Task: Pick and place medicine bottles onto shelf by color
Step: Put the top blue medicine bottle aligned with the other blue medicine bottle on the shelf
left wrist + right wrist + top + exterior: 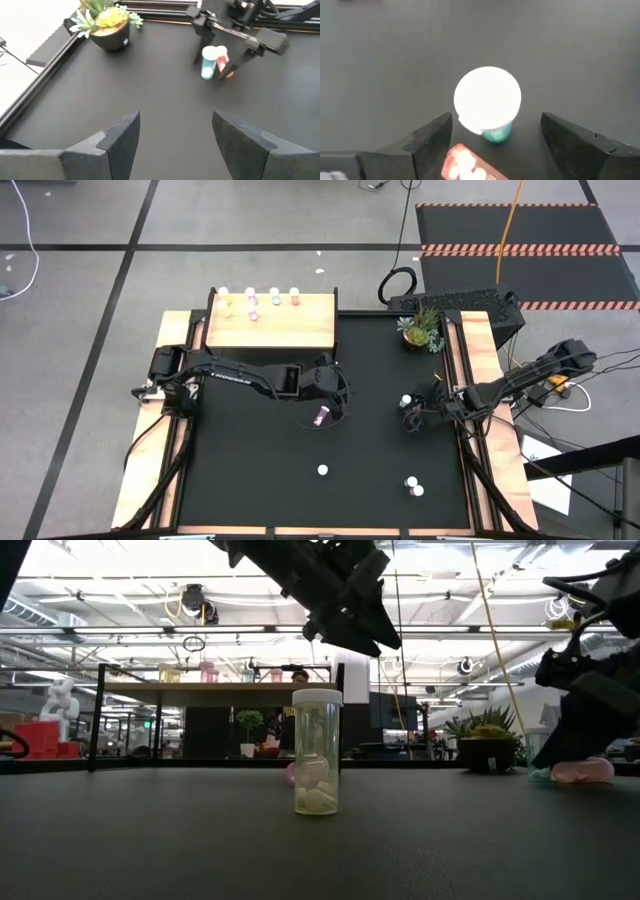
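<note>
My right gripper is open at the table's right side, one finger on each side of an upright teal bottle with a white cap without touching it. A pink bottle lies on its side beside the teal one. My left gripper hangs open over the table's middle, nothing between its fingers; a magenta bottle lies on the mat beneath it. A pale bottle stands upright nearer the front. The shelf stands at the far left with several bottles along its far edge.
A potted plant stands at the far right, close behind my right arm. Two more bottles sit near the front right. Wooden rails border the black mat on both sides. Bare mat lies between the two grippers.
</note>
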You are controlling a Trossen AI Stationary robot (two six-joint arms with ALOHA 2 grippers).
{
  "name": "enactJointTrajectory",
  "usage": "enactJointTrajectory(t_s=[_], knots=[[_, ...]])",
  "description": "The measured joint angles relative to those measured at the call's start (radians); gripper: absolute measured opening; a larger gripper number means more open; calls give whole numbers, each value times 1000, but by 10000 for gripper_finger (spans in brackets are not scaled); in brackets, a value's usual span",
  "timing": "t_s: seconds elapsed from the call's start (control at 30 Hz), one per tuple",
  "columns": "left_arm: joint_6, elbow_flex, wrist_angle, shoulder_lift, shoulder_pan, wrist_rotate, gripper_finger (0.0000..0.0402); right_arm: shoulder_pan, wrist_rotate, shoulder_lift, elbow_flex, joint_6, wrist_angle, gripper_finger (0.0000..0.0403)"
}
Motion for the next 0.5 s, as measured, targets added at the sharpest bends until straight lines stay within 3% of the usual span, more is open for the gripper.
enactJointTrajectory(t_s=[0.5], knots=[[31,0,132,0,24,71,250,0,29,0,-19,-80,80,106]])
